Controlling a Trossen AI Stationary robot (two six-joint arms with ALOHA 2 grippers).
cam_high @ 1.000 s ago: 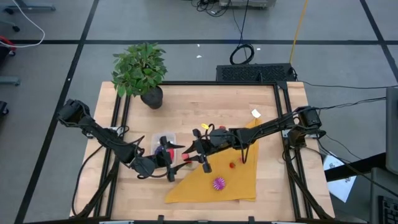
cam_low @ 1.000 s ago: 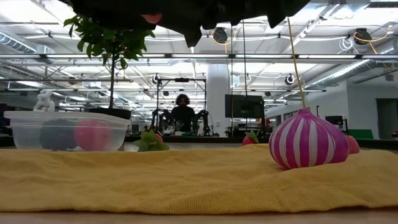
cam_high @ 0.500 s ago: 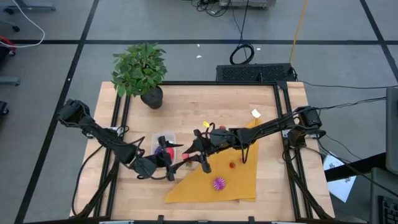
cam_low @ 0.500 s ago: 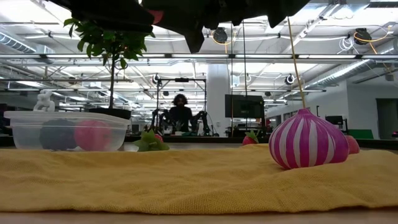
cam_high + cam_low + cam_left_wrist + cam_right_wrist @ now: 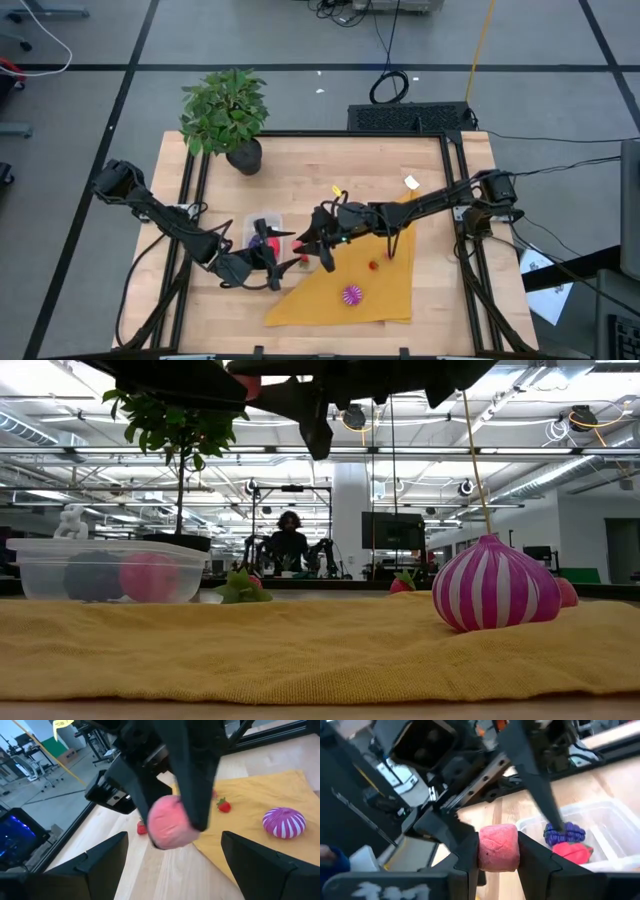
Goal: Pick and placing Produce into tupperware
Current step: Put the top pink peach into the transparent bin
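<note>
Wooden surface [image 5: 300,165] with a mustard cloth [image 5: 385,290], right pincer [image 5: 498,865] pinching a pink produce piece [image 5: 497,847], raised beside the clear tupperware [image 5: 600,827] holding purple and red pieces, left pincer [image 5: 172,852] spread wide just below, striped purple bulb [image 5: 495,585] on the cloth, arms cut off in the low view.
</note>
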